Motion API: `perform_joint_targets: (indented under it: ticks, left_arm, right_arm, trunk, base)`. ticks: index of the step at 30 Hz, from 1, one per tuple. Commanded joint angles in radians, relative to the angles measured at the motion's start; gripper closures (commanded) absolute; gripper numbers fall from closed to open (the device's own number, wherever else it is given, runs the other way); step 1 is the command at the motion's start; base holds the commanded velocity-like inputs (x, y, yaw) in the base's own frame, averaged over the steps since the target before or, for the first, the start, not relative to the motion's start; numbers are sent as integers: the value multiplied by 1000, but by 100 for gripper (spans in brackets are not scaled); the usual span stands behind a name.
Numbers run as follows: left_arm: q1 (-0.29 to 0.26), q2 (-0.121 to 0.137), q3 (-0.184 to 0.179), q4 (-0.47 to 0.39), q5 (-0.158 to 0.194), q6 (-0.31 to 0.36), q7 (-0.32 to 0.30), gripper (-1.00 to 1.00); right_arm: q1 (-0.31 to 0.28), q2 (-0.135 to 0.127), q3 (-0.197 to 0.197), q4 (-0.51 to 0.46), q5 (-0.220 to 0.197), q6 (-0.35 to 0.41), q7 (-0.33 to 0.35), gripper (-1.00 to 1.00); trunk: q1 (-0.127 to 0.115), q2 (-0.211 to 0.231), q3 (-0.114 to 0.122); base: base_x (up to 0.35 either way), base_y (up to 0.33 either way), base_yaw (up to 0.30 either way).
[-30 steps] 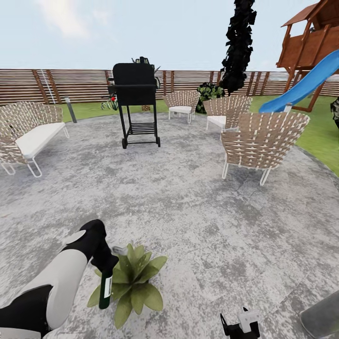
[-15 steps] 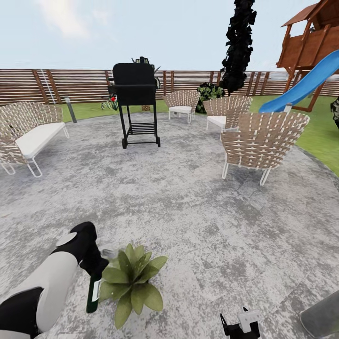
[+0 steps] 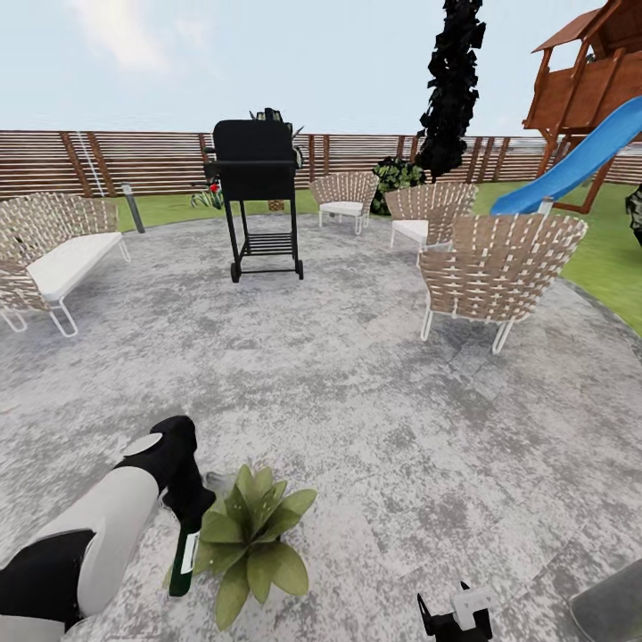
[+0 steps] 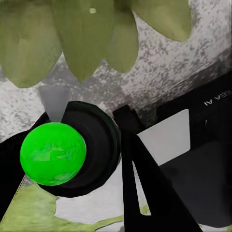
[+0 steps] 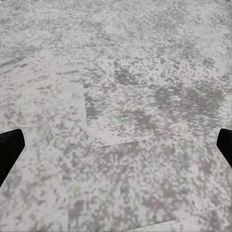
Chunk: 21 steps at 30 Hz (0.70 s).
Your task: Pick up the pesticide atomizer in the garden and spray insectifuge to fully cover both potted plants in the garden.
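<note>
From the head camera I see my left gripper (image 3: 190,508) low over the grey stone patio (image 3: 374,392), and it holds the pesticide atomizer (image 3: 184,560), which hangs down as a thin green stem with a white label. The atomizer is just beside the potted plant (image 3: 250,535), at its left edge, and the stem seems to touch the outer leaves. In the left wrist camera the fingers (image 4: 145,188) are closed on the dark round body of the atomizer (image 4: 53,153), whose bright green end faces the lens, and the pale green leaves of the plant (image 4: 82,34) lie close beyond it. My right gripper (image 3: 455,615) is at the bottom edge of the head view, well apart from the plant. In the right wrist camera its two black fingertips (image 5: 9,150) stand at the opposite edges of the picture, so the jaws are wide apart and hold nothing, with only patio stone (image 5: 116,116) between them. Further away on the patio there is a black grill (image 3: 257,192), several woven chairs (image 3: 495,267), and behind them the brown slatted fence (image 3: 107,160) and a blue slide (image 3: 580,156).
</note>
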Motion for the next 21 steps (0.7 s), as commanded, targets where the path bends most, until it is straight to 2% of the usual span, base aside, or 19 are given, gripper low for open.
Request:
perform_joint_targets:
  ticks: [1, 5, 12, 15, 21]
  left_arm:
    - [-20, -4, 7, -1, -11, 10, -13, 100]
    - [-73, -14, 7, 7, -10, 11, -18, 100]
    - [-65, 1, -1, 11, -21, 2, -14, 100]
    - [-64, 7, -1, 13, -47, 1, -14, 100]
    - [-59, -5, 1, 14, -63, 0, -16, 100]
  right_arm:
    - [-1, 0, -4, 1, 5, -3, 1, -100]
    - [-1, 0, -4, 1, 5, -3, 1, -100]
    - [-1, 0, -4, 1, 5, -3, 1, -100]
    - [-1, 0, -4, 1, 5, -3, 1, -100]
    - [-1, 0, -4, 1, 5, -3, 1, -100]
  trunk:
    - [0, 0, -1]
    - [0, 0, -1]
    - [0, 0, -1]
    - [0, 0, -1]
    - [0, 0, -1]
  base:
    - [18, 0, 0]
    - [6, 0, 0]
    - [0, 0, 0]
    - [3, 0, 0]
    - [206, 0, 0]
